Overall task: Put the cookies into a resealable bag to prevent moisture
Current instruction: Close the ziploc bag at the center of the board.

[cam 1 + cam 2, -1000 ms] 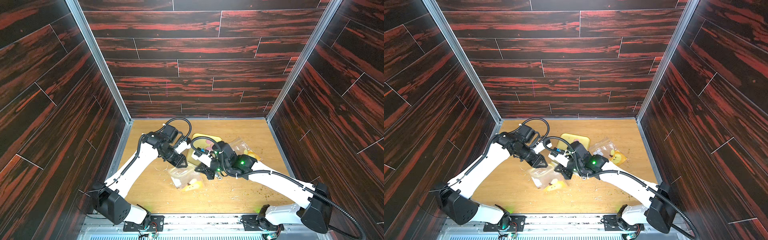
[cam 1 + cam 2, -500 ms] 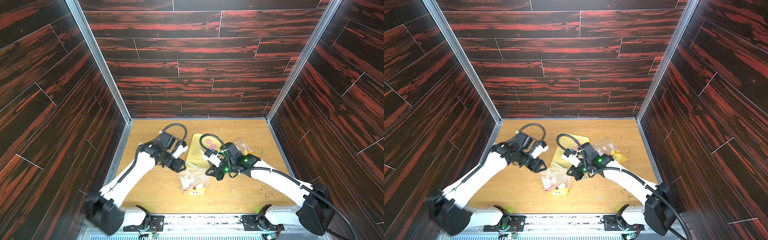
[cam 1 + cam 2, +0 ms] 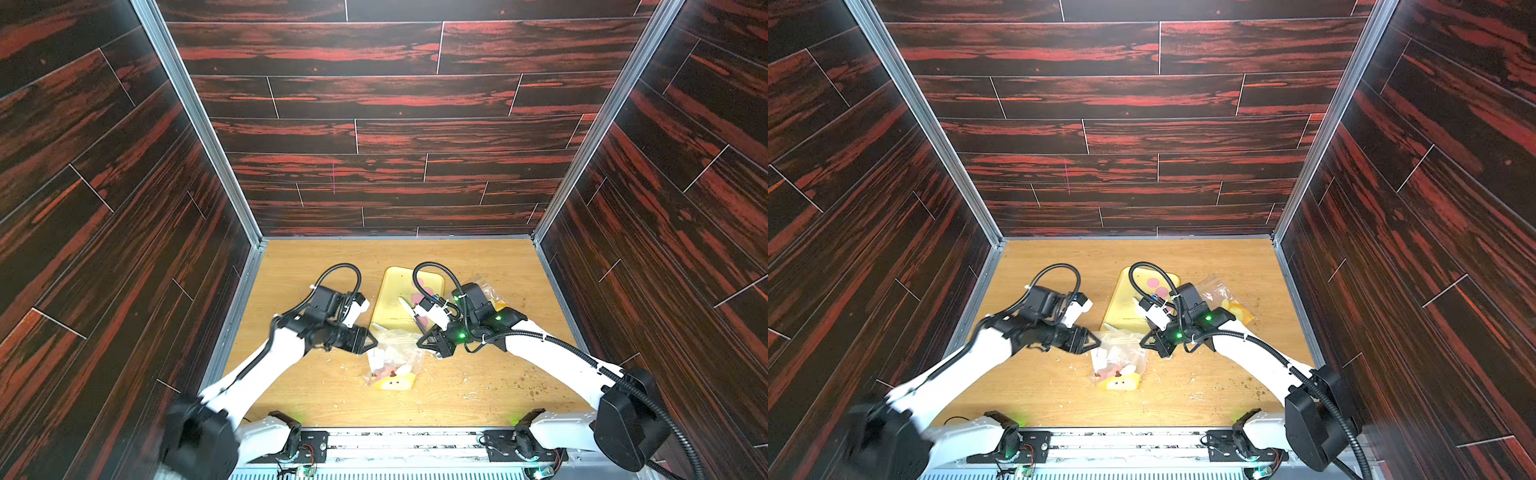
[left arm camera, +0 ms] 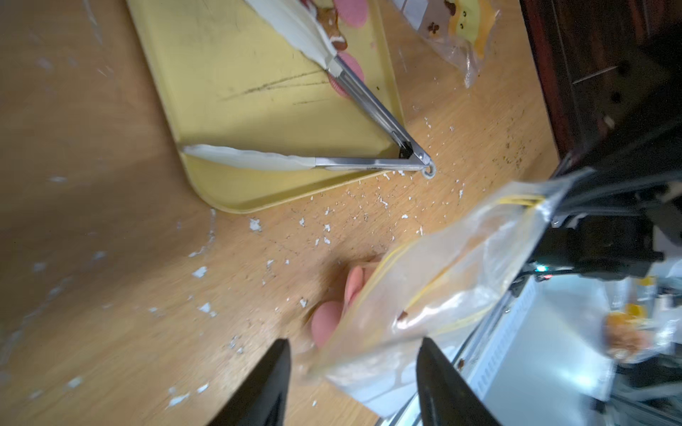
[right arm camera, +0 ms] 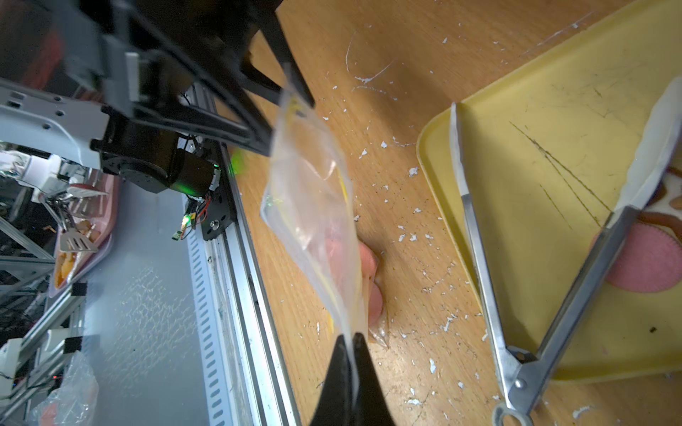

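Looking through the right wrist view shows the right gripper [image 5: 350, 343] clamped on the rim of the resealable bag [image 5: 310, 191], unclear in both top views. The left gripper [image 4: 353, 341] gapes astride its corner, and pink cookies [image 4: 326, 326] lie inside.

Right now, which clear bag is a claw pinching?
The bag with pink cookies, in front of the tray: the right claw is shut on its edge. The other bag lies flat, ungripped.

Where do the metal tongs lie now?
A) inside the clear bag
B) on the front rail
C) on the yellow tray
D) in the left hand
C: the tongs rest spread open on the yellow tray, only their hinge end reaching past its rim.
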Motion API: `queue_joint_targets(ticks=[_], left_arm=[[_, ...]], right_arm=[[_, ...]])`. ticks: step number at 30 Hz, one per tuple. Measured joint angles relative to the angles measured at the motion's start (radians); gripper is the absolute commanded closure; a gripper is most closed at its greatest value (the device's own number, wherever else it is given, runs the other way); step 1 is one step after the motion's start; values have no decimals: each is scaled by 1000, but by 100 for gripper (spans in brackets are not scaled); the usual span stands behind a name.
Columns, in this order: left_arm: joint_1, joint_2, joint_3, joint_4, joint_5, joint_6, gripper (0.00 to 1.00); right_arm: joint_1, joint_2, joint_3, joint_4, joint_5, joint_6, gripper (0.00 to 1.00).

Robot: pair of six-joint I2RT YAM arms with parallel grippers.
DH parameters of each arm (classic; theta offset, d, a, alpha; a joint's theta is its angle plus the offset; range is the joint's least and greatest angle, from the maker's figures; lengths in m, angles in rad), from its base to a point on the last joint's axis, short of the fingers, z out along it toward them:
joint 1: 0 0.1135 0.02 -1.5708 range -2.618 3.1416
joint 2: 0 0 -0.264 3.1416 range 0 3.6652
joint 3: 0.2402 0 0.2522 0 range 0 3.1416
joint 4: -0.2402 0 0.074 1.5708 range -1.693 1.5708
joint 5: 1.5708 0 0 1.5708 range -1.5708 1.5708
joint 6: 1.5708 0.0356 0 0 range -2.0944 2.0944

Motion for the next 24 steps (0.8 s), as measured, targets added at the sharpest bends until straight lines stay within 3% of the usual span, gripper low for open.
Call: queue_joint_targets(ticks=[14,24], left_arm=[[20,103,2,265,201,-140,60],[24,166,2,307,248,-149,60]], right_arm=[[-84,44,-40,70,-57,-7,100],[-127,79,-53,100,-67,-7,100]])
